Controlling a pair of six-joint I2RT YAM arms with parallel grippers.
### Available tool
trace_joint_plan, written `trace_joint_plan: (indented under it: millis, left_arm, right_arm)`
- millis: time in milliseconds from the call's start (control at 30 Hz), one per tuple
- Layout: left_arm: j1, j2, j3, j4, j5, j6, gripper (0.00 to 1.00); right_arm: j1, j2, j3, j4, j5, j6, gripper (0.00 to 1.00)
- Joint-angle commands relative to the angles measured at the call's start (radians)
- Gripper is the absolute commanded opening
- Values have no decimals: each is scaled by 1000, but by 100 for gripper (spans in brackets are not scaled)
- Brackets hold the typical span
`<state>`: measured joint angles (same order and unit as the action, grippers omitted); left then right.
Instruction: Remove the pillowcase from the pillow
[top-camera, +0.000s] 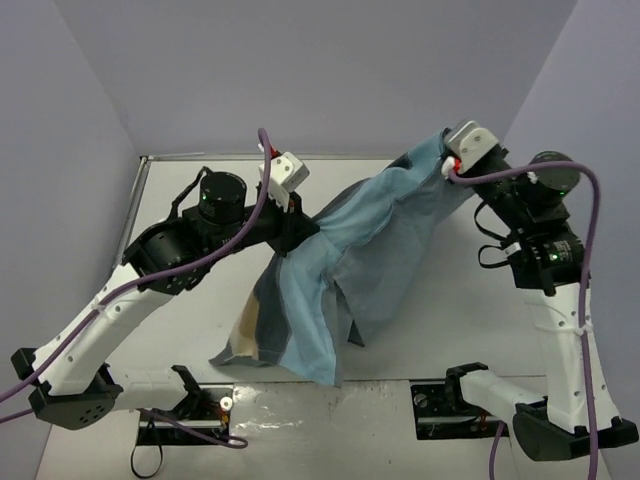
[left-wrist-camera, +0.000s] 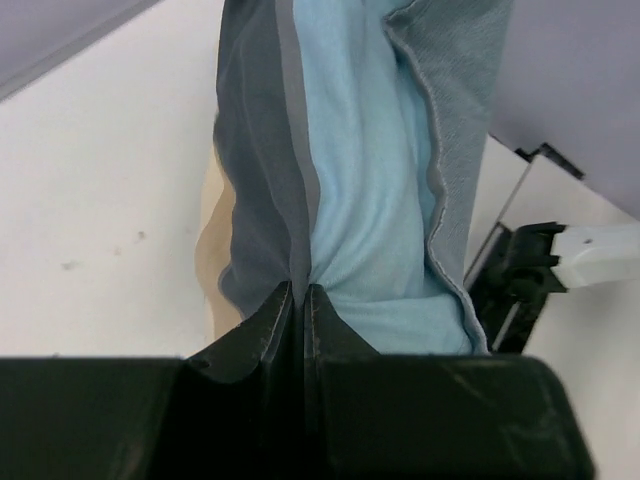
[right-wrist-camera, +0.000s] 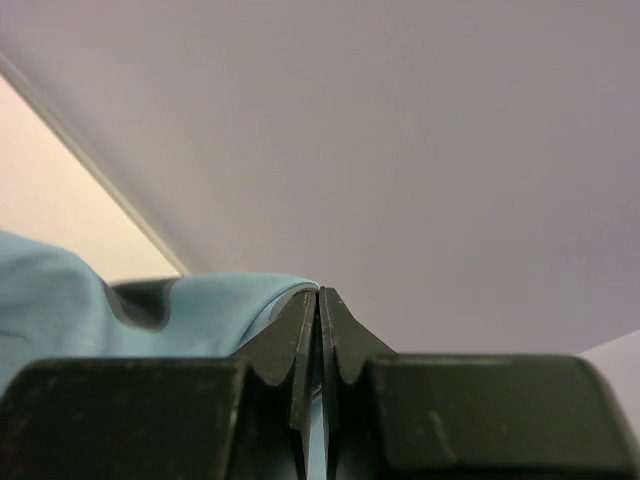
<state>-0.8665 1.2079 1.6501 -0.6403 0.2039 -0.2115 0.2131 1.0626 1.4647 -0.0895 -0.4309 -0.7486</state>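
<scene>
You see the pillowcase (top-camera: 370, 260) hanging grey-blue side out; left jaws and right jaws both clamp it.

Soft, even light is filling every view; the left gripper's fingers (left-wrist-camera: 270, 330) are showing dark and blurred, the pillowcase (left-wrist-camera: 360, 200) beyond them sharper.

Left tool (left-wrist-camera: 300, 292) and right tool (right-wrist-camera: 320, 293) pinched shut, raised well apart.

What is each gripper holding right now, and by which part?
Both hold the pillowcase. The left gripper pinches a bunched fold where the dark slate and light blue stripes meet. The right gripper pinches the light blue cloth at the raised far-right end.
</scene>
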Motion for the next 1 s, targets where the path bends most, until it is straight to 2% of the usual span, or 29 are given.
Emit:
trace_joint_plan:
  millis: [0, 167, 200, 300, 400, 533, 700, 767, 833, 867, 900, 933, 967]
  left_arm:
    - [50, 5, 37, 221, 155, -132, 2]
    - [279, 7, -64, 407, 293, -322, 2]
    - [359, 24, -93, 454, 301, -339, 2]
    - [479, 76, -111, 459, 267, -333, 2]
    - [561, 250, -112, 440, 205, -295, 2]
    - [610, 471, -49, 458, 155, -273, 2]
    - [613, 711, 54, 452, 97, -256, 2]
    - [615, 745, 88, 479, 62, -261, 2]
    - [615, 771, 117, 493, 34, -261, 2]
    - [615, 775, 135, 495, 10, -255, 2]
    - [615, 768, 170, 496, -6, -247, 6]
    - [616, 756, 187, 498, -20, -235, 15]
    - [616, 743, 201, 498, -43, -203, 26]
  right_arm:
    - [-6, -1, 170, -35, -101, 112, 0]
    - [-8, 45, 131, 34, -48, 124, 0]
    - [-8, 66, 105, 77, -33, 130, 0]
    - [-8, 159, 63, 174, 59, 124, 0]
    - [-9, 313, 48, 246, 134, 129, 0]
    - [-11, 531, 25, 407, 274, 224, 0]
    - [-12, 791, 132, 444, 443, 377, 0]
    - [-11, 824, 150, 482, 556, 442, 0]
    - [-14, 858, 177, 465, 592, 477, 21]
    - [-18, 856, 181, 450, 563, 483, 32]
    - [-24, 835, 171, 444, 532, 489, 57]
    - [-32, 812, 158, 436, 497, 497, 67]
    - [-52, 753, 142, 422, 380, 509, 75]
